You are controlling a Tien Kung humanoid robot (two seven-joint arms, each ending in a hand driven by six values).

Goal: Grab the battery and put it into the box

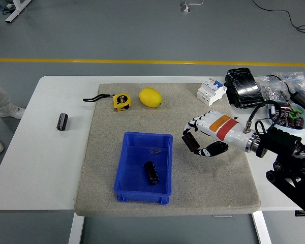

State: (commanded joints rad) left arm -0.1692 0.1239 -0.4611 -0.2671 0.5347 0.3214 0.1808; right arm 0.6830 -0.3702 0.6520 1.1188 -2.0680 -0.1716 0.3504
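Head view: one battery point(152, 172) in blue box point(130, 191), right robot hand point(198, 143) holding a third battery beside it, second battery point(63, 122) left on worktop point(35, 168)

A white table point(46, 168) stands on grey floor point(117, 30) (yellow line point(91, 61) across it).

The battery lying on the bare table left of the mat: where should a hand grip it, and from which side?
Grip the battery across its middle, fingers on the two long curved sides, coming straight down from above. It lies flat with its ends pointing roughly toward the far and near table edges, and bare table surrounds it, so nothing blocks the fingers.
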